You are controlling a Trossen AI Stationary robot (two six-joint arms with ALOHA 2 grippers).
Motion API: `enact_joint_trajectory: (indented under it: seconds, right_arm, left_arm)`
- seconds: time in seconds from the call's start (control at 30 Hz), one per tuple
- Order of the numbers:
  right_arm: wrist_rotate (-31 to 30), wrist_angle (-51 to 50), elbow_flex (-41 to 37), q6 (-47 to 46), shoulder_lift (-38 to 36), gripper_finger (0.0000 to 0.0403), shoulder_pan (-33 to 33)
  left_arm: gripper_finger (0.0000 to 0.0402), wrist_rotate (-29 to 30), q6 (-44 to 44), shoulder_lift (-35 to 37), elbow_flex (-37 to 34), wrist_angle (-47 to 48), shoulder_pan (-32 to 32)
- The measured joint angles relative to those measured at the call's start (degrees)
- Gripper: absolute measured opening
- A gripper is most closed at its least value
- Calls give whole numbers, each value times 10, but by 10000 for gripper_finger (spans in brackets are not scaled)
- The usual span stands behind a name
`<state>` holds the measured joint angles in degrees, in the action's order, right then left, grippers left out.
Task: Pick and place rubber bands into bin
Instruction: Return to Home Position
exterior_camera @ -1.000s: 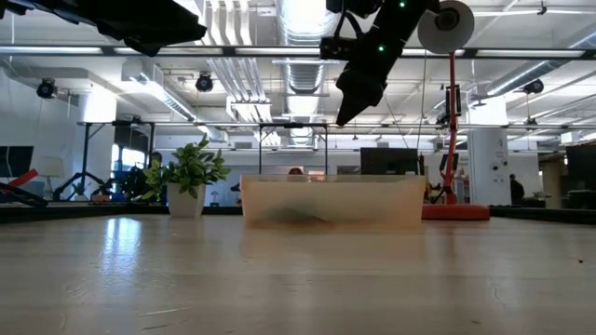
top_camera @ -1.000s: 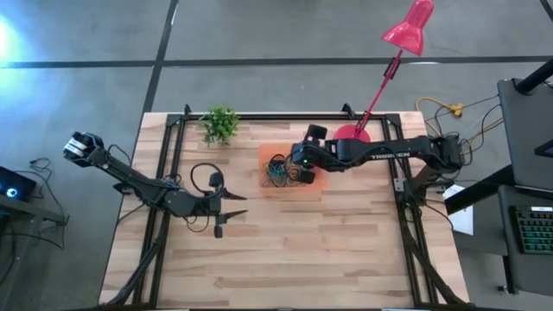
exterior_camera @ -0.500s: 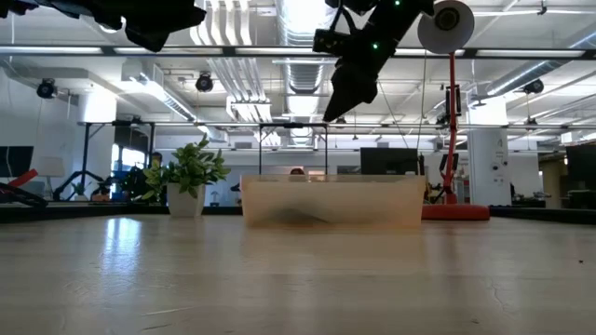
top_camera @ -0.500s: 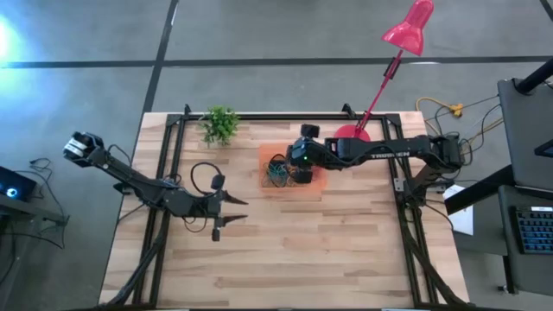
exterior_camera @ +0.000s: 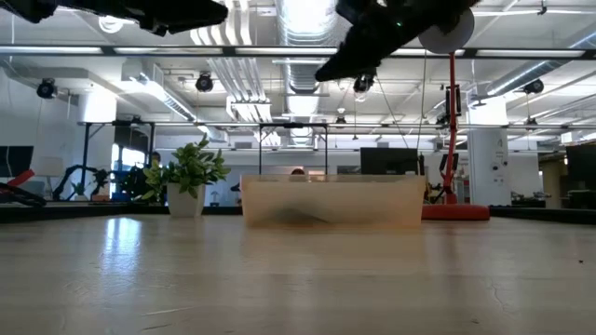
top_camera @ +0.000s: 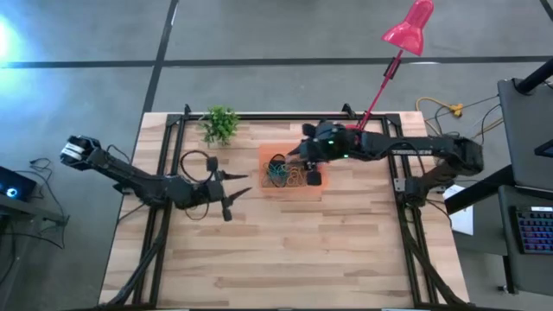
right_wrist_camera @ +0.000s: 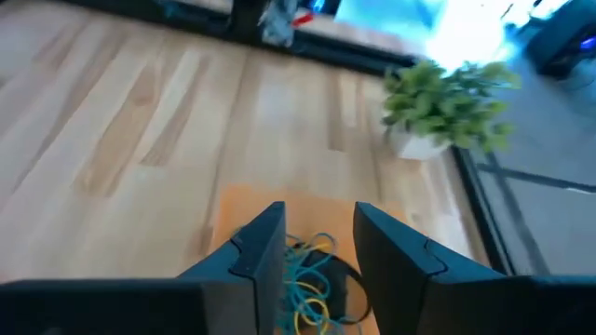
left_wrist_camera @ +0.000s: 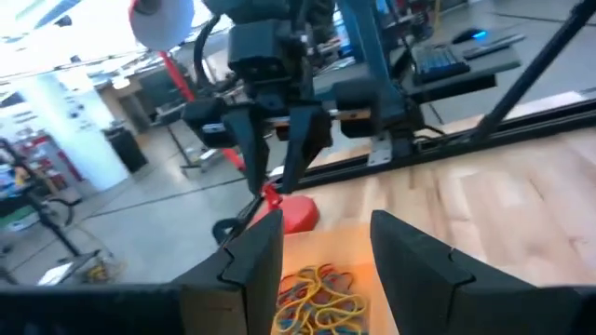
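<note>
The bin (top_camera: pixel 289 179) is a shallow orange tray on the far middle of the table; in the low view the bin (exterior_camera: pixel 331 201) shows as a pale translucent wall. A tangle of rubber bands (top_camera: pixel 280 173) in green, blue, yellow and dark colours lies inside it, and the rubber bands (right_wrist_camera: pixel 308 279) (left_wrist_camera: pixel 318 300) show in both wrist views. My right gripper (top_camera: pixel 304 166) hangs open above the bin's right half, well clear of it in the low view (exterior_camera: pixel 326 73). My left gripper (top_camera: pixel 235 192) is open, off the table, left of the bin, fingers toward it.
A small potted plant (top_camera: pixel 219 125) stands at the far left of the table. A red desk lamp has its base (top_camera: pixel 352 133) behind the bin, its stem slanting up to the right. Black frame rails (top_camera: pixel 164 207) run along the table's edges. Bare wood (top_camera: pixel 285 259) fills the near half.
My right gripper has risen above the bin, tipping toward level. My left gripper has moved a little toward the far edge and the bin, and has risen. The bin and the bands in it have stayed put.
</note>
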<state>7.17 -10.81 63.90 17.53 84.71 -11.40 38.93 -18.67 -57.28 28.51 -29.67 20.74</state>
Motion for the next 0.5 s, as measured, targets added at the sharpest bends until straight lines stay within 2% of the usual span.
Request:
enact_joint_trajectory:
  seconds: [0.07,0.23,0.37,0.5]
  right_arm:
    - [6,49,-54,-10,-38,117,-10]
    - [8,178,-185,-36,-149,122,-21]
    - [8,198,-252,-54,-240,123,-20]
    - [9,197,-317,-66,-341,118,-7]
  left_arm:
    - [148,-43,-2,0,0,1,-25]
    - [148,-239,6,-10,0,-22,-123]
    - [148,-262,15,-16,-5,-27,-177]
    - [148,-263,16,5,-34,-25,-192]
